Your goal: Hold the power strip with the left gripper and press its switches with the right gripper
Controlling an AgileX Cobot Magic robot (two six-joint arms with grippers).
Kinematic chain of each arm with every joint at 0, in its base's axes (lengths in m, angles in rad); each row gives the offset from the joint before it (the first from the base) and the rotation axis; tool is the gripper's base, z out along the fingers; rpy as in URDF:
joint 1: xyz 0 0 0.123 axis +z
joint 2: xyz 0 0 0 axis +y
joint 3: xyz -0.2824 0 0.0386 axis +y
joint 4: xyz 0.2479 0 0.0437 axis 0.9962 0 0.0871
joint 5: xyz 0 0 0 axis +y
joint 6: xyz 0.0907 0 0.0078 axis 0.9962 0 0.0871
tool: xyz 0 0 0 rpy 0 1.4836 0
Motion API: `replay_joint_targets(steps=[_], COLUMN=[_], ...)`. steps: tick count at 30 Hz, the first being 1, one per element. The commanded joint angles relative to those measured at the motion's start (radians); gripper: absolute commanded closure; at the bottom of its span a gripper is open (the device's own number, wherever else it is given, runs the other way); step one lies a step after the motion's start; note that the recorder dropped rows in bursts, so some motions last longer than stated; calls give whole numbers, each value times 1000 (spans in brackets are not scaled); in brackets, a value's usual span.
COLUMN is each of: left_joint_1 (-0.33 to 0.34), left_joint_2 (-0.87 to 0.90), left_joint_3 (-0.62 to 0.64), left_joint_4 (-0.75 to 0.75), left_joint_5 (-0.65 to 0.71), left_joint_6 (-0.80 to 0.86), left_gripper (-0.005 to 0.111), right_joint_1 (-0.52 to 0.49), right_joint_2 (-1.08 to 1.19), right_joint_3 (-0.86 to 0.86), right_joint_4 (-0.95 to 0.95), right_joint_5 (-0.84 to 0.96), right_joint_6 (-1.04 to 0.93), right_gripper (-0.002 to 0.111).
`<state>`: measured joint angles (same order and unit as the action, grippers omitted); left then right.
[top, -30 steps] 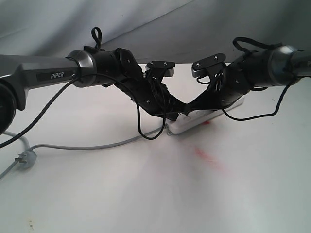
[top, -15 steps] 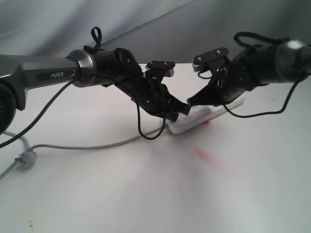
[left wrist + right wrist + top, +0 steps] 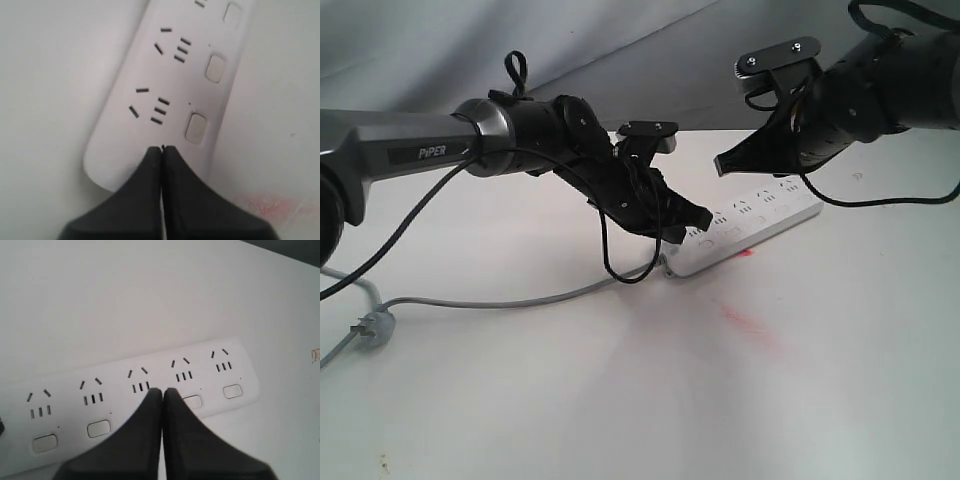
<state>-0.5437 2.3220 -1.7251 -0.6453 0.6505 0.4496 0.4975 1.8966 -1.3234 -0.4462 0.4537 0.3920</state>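
The white power strip (image 3: 752, 222) lies on the table, its grey cord (image 3: 500, 300) leaving the near end. My left gripper (image 3: 698, 218) on the "PiPER" arm is shut, its closed tips resting on the strip's cord end (image 3: 162, 148), just short of the first switch (image 3: 196, 127). My right gripper (image 3: 722, 164) is shut and hangs in the air above the strip, apart from it. In the right wrist view its closed tips (image 3: 162, 391) sit over the strip's middle (image 3: 100, 395), hiding the third switch; the other switches (image 3: 98, 428) show along one edge.
The small grey plug (image 3: 372, 328) lies at the left table edge at the cord's end. A red smear (image 3: 748, 325) marks the table in front of the strip. A grey cloth backdrop (image 3: 650, 50) rises behind the table.
My right gripper has lifted up and to the right, off the strip, uncovering the sockets. The left gripper has stayed on the strip's cord end.
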Motion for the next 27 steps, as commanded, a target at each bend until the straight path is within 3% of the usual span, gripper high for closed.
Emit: replay_joint_targets(steps=[1, 11, 21, 27], left_joint_1=[-4, -1, -1, -1], left_joint_2=[-99, -398, -791, -1067], left_joint_3=[62, 416, 691, 870], left_joint_4=[3, 26, 26, 23], left_joint_5=[-103, -351, -396, -443], left_joint_6=[-26, -22, -30, -74], left_gripper=[107, 107, 107, 107], right_joint_1=[2, 2, 2, 2], right_joint_2=[-50, -315, -778, -1121], right_joint_3=[32, 236, 493, 595], right_joint_4=[14, 19, 141, 149], right_joint_5=[13, -16, 56, 230], right_joint_6=[5, 66, 57, 35], right_gripper=[108, 108, 108, 108])
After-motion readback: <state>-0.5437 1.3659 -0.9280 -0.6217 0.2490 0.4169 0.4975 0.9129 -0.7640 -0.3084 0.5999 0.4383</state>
